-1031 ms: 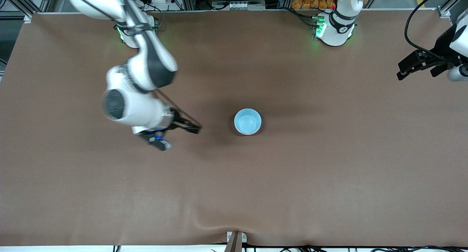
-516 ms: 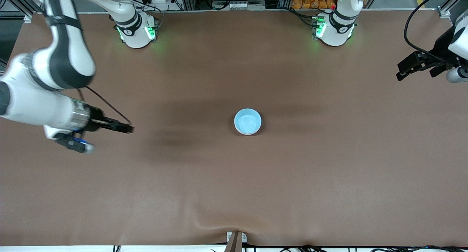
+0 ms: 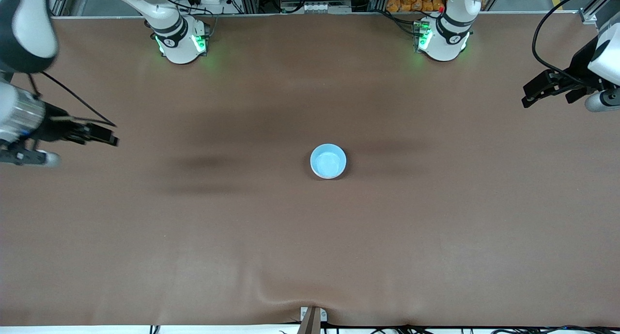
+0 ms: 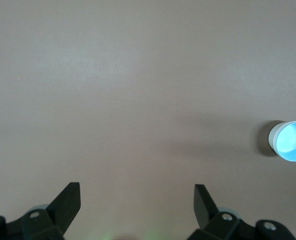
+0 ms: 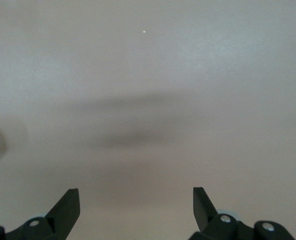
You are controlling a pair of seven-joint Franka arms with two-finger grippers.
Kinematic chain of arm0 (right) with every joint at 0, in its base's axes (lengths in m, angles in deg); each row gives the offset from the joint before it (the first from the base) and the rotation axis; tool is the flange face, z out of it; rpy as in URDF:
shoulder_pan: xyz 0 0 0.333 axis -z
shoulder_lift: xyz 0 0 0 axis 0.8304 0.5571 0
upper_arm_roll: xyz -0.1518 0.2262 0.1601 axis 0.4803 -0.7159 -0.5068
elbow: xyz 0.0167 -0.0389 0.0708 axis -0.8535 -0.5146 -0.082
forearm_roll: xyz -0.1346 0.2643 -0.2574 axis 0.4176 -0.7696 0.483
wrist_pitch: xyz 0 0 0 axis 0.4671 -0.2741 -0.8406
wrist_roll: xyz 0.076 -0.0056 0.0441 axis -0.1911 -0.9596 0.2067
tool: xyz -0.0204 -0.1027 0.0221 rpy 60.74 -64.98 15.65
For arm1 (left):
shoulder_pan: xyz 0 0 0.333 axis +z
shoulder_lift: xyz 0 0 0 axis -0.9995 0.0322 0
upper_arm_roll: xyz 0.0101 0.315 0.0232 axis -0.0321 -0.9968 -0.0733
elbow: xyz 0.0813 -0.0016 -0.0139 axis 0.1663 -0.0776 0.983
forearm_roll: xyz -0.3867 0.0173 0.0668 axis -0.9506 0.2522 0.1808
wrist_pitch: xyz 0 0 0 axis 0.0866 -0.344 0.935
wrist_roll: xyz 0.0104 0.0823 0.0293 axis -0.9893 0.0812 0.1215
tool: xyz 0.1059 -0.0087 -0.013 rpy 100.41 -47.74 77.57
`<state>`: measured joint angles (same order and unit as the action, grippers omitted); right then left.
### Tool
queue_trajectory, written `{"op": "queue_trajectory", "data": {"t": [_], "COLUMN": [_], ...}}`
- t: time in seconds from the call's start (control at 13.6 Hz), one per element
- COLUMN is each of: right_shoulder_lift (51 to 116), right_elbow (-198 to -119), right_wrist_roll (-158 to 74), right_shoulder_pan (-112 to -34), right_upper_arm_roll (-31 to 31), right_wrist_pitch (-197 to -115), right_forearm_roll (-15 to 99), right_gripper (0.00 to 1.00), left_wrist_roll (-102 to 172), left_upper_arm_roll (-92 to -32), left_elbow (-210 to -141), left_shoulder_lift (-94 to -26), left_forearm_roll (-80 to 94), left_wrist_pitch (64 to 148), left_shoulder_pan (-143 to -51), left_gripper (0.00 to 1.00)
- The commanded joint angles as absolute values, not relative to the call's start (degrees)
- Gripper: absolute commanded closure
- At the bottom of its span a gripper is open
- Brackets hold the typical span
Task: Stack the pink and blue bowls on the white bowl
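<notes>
Stack stands finished at mid-table; right arm pulls clear.

Nearest the front camera, at the table's (image 3: 436, 256) middle, only the blue bowl (image 3: 328, 161) shows from above; a pale rim beneath it in the left wrist view suggests the pink and white bowls are nested under it, though neither can be told apart. The right gripper (image 3: 104, 135), beside the bowl a second ago, has swung to the right arm's end, fingers spread and empty. The left gripper (image 3: 533, 94) waits over its own end, likewise open. The task looks done.
</notes>
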<state>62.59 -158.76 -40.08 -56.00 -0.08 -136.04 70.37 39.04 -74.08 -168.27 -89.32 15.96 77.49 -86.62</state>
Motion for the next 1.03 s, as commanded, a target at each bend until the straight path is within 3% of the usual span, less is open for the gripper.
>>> {"op": "queue_trajectory", "data": {"t": [0.0,0.37,0.96], "right_shoulder_lift": [61.6,61.0,60.6], "right_elbow": [-153.9,-147.9,-145.5], "right_wrist_roll": [-43.7,-37.0,-35.8], "right_shoulder_pan": [-52.0,-52.0,-51.7], "right_upper_arm_roll": [-1.5,-2.4,-5.3], "right_wrist_pitch": [-129.5,-121.7,-121.8], "right_forearm_roll": [71.6,75.0,78.5], "right_gripper": [0.0,0.0,0.0], "left_wrist_roll": [37.7,37.6,37.1], "left_upper_arm_roll": [-73.6,-73.5,-73.5], "left_elbow": [-168.6,-168.4,-167.4], "left_shoulder_lift": [-89.5,-89.4,-89.4], "left_forearm_roll": [15.1,15.0,14.8], "left_wrist_pitch": [78.0,77.7,78.5], "left_shoulder_pan": [-86.2,-86.1,-85.9], "left_gripper": [0.0,0.0,0.0]}}
